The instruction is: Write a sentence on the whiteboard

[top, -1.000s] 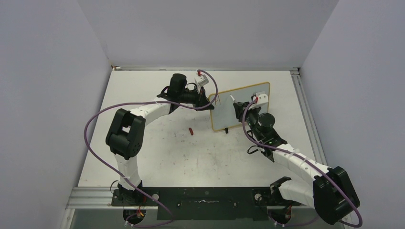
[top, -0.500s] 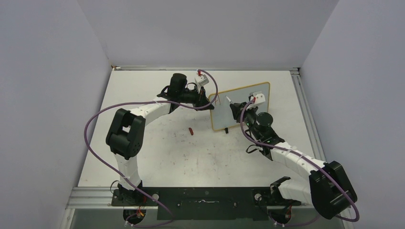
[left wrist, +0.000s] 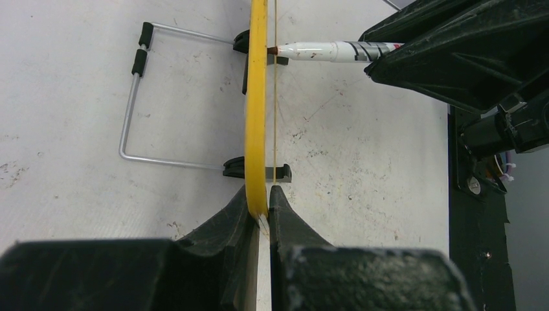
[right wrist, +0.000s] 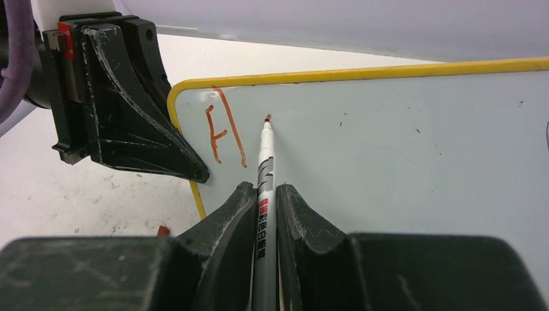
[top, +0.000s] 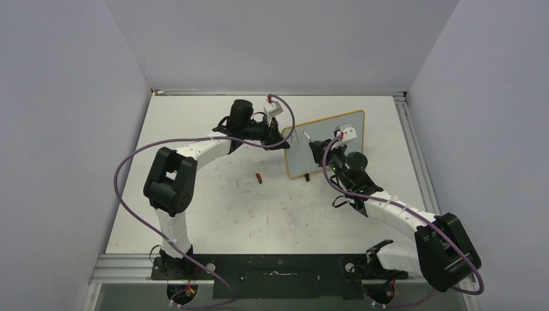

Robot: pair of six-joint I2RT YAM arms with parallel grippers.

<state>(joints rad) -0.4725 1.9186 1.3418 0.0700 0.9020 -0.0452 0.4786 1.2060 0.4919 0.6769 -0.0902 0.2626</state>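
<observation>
**Marker at the whiteboard's upper left corner**

The whiteboard (top: 322, 127) stands on the bench (top: 213, 214). The left fingers (top: 285, 140) clamp its left edge. The right fingers (top: 315, 149) hold a white marker (top: 307, 136), tip near faint red marks (top: 294, 136). A small red object (top: 259, 177) lies on the bench, left of the board.

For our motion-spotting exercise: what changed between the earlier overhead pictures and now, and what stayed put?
The right gripper, shut on the marker, slid left across the whiteboard toward its left edge. Nothing was grasped or released. The left gripper stays clamped on the board's edge; the small red object on the table did not move.
</observation>
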